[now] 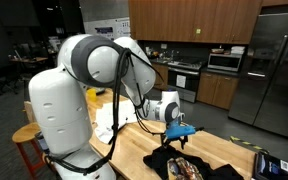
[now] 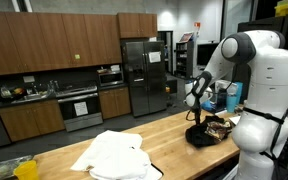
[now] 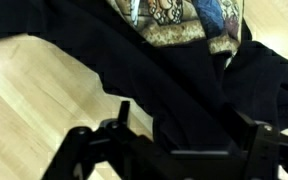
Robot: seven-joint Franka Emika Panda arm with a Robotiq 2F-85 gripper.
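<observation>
Wrist view looks straight down past the hand (image 3: 187, 118) onto a black crumpled fabric garment with a colourful printed panel (image 3: 199, 90), which lies directly beneath it on the light wooden worktop (image 3: 34, 110). The two fingers stand spread wide with nothing pinched between them, and dark cloth fills the gap below. The garment's bulk runs slantwise across that view, from upper left to lower right, with the printed panel on the side away from the fingers. In an exterior view the hand (image 1: 179, 128) hangs just above the garment (image 1: 169, 158), close to the robot's base. A white crumpled cloth (image 2: 114, 155) lies well apart, further along the worktop
</observation>
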